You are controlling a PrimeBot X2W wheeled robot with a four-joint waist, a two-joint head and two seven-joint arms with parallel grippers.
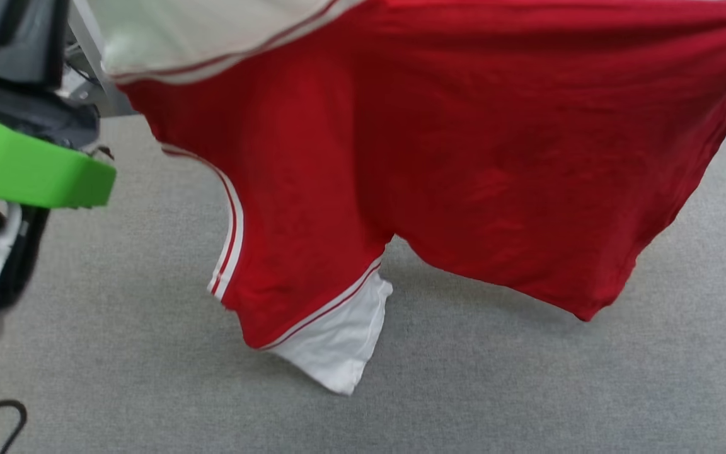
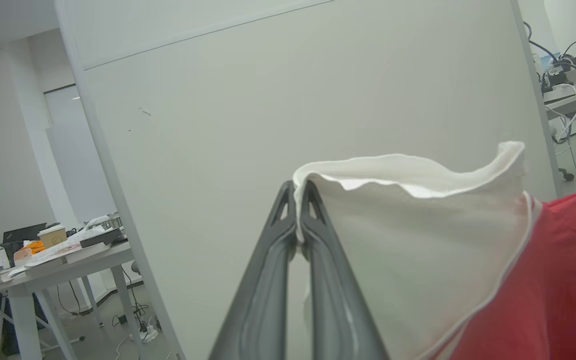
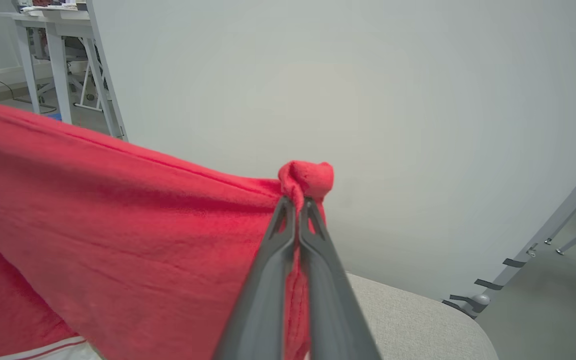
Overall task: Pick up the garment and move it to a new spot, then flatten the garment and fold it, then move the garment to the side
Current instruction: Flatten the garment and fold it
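Both jaws tight on garment (image 1: 464, 157)

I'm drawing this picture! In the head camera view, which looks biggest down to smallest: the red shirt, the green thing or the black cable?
1. red shirt
2. green thing, which seems near the camera, so it may look oversized
3. black cable

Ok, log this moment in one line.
garment: held up, spread wide | left gripper: shut on white sleeve | right gripper: shut on red corner | lower sleeve: grey surface contact unclear
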